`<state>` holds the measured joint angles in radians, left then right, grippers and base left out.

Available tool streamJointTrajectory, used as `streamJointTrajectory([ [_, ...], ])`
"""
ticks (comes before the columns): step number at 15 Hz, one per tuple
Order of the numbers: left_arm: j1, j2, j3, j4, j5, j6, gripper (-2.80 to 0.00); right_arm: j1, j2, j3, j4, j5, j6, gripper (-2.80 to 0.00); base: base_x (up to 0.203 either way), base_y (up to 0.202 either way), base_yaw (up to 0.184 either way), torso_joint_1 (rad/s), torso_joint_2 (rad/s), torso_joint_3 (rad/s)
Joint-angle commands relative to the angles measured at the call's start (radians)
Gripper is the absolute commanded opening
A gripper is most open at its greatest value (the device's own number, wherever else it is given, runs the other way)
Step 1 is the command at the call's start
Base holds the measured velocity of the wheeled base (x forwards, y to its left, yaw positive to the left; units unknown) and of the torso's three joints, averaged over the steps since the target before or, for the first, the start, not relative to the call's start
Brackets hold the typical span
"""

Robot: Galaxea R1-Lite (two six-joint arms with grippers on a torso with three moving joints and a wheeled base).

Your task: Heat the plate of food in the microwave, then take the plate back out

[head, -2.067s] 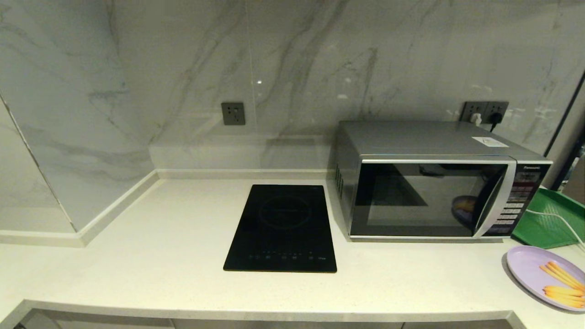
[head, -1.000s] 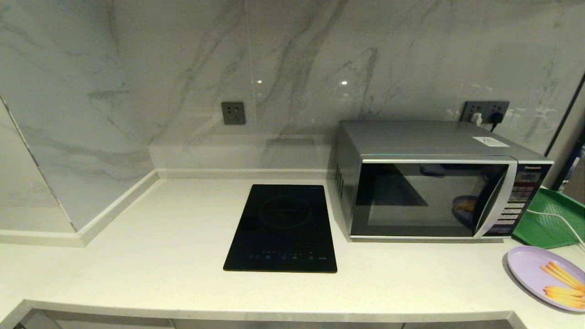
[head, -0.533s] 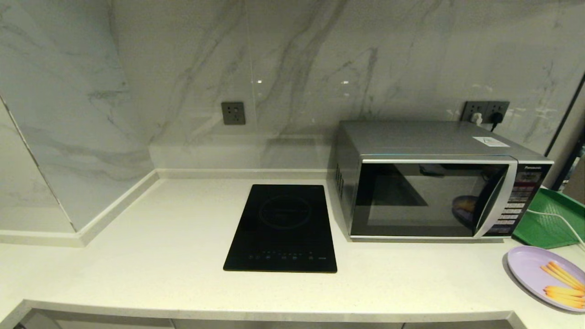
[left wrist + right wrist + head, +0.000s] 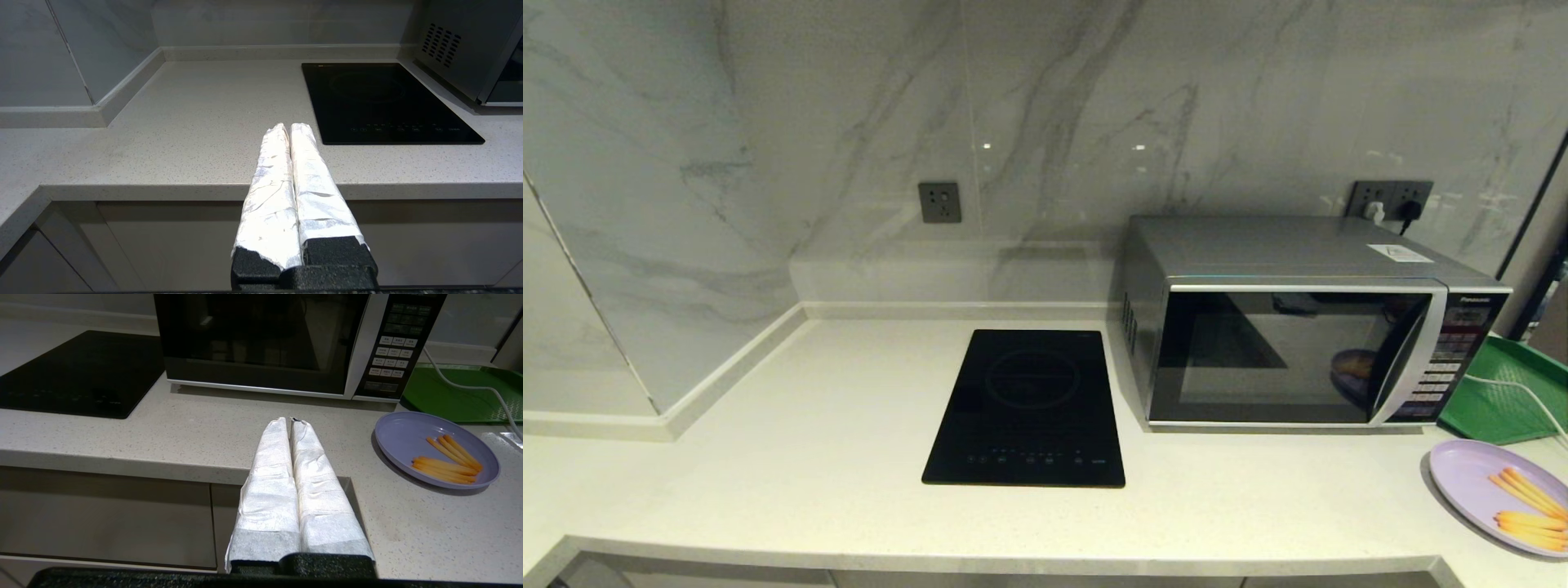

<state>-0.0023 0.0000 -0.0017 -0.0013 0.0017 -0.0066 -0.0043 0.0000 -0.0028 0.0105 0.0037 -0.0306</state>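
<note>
The pale lavender plate of food (image 4: 1486, 494) lies at the counter's right front corner with several yellow-orange sticks (image 4: 1527, 508) on it. The silver microwave (image 4: 1298, 253) stands behind it with its dark door shut. In the right wrist view my right gripper (image 4: 289, 421) is shut and empty, hovering at the counter's front edge, left of the plate of food (image 4: 408, 437) and before the microwave (image 4: 359, 343). My left gripper (image 4: 289, 126), also shut and empty, hangs over the front edge left of the hob. Neither arm shows in the head view.
A flat black induction hob (image 4: 1029, 404) is set in the counter left of the microwave. A green tray (image 4: 1499, 408) with a white cable (image 4: 1523, 392) across it lies right of the microwave. Marble walls close the back and left. Cabinet fronts (image 4: 102, 522) run below the counter.
</note>
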Motion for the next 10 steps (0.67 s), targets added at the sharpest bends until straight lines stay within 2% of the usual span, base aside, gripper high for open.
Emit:
streamJointTrajectory([
  [1,0.001,0.000,0.000,0.000,0.000,0.000,-2.80,0.000,-0.002,0.000,-0.001,0.001,-0.002,-2.80,0.000,0.000,0.000,0.000,0.00,0.000],
  [10,0.000,0.000,0.000,0.000,0.000,0.000,-2.80,0.000,-0.002,0.000,-0.003,0.001,-0.002,-2.80,0.000,0.000,0.000,0.000,0.00,0.000],
])
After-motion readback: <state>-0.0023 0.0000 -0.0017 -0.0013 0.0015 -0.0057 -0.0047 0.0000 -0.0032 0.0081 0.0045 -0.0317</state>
